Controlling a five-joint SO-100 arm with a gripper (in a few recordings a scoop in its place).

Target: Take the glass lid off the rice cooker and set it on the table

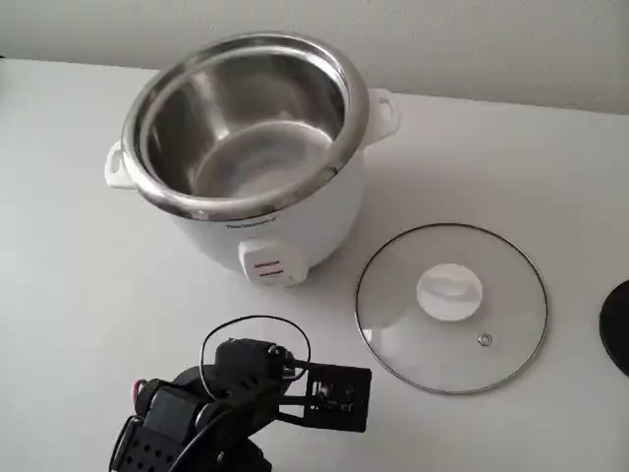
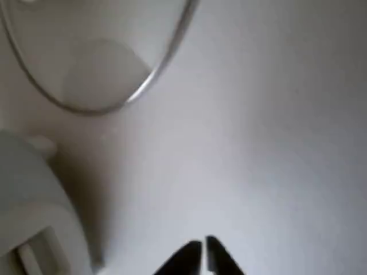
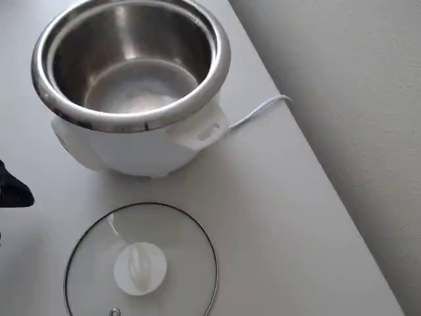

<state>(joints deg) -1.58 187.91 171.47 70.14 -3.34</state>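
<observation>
The rice cooker point(image 1: 265, 197) stands uncovered on the table point(image 1: 79, 295), its steel pot bare and its front switch facing the fixed view. The glass lid point(image 1: 451, 307) lies flat on the table to the cooker's right, white knob up. In the overhead view the lid point(image 3: 140, 263) lies to the lower right of the cooker point(image 3: 131, 85). My black arm point(image 1: 246, 393) sits low in front of the cooker, left of the lid. In the wrist view my gripper point(image 2: 203, 255) is shut on nothing above bare table, with the lid's rim point(image 2: 166, 57) at upper left and the cooker point(image 2: 34, 217) at lower left.
A dark round object point(image 1: 617, 326) sits at the right edge of the fixed view. In the overhead view the cooker's white cord point(image 3: 256, 112) runs to the table's edge point(image 3: 316, 171) by the wall. A black part of the arm point(image 3: 13, 189) pokes in at the left.
</observation>
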